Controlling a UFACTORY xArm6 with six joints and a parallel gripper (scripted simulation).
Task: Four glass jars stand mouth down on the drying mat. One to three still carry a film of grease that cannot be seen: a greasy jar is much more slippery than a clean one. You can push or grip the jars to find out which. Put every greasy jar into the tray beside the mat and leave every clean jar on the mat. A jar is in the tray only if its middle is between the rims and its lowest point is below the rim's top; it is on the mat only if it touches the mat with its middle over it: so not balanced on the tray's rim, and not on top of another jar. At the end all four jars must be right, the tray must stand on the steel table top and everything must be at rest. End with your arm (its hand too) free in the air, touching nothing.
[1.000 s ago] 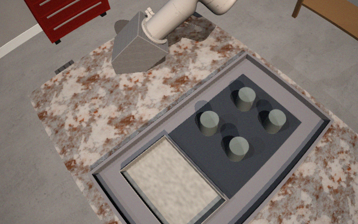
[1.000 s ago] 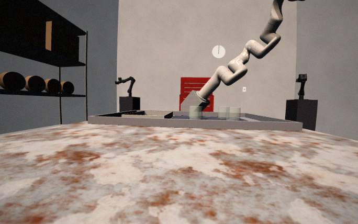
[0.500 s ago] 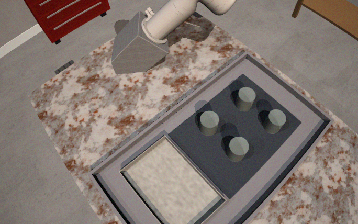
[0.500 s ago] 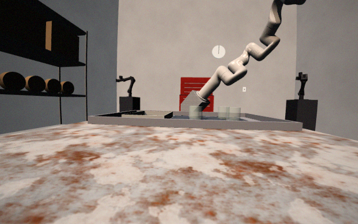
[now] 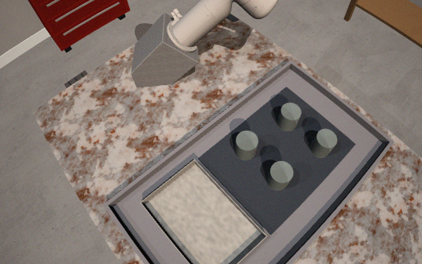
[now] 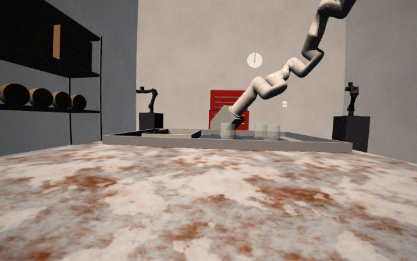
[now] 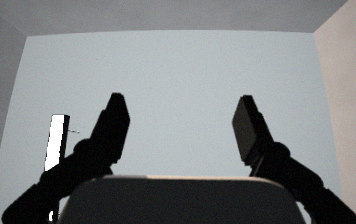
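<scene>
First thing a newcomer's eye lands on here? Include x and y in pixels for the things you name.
Probably the four pale green jars (image 5: 247, 143) (image 6: 227, 130), mouth down on the dark mat (image 5: 236, 169), with the pale-floored tray (image 5: 202, 208) beside it, at its lower left in the top view. Next, the white arm (image 5: 202, 23) (image 6: 244, 98), rising from a slanted grey block (image 5: 161, 68) (image 6: 222, 118) to the upper right in the exterior view. Then the bright red drawer cabinet (image 5: 84, 18) (image 6: 224, 100) behind the table.

You have a marbled table top (image 5: 108, 149) (image 6: 184, 200), mottled white, grey and rust. On it: grey rimmed steel top (image 5: 311, 211) (image 6: 227, 145); angular grey block (image 5: 165, 70) (image 6: 219, 119), outside the rim. Within the rim you see dark mat (image 5: 242, 189) (image 6: 209, 136) and pale-floored tray (image 5: 202, 211) (image 6: 175, 135), side by side.
</scene>
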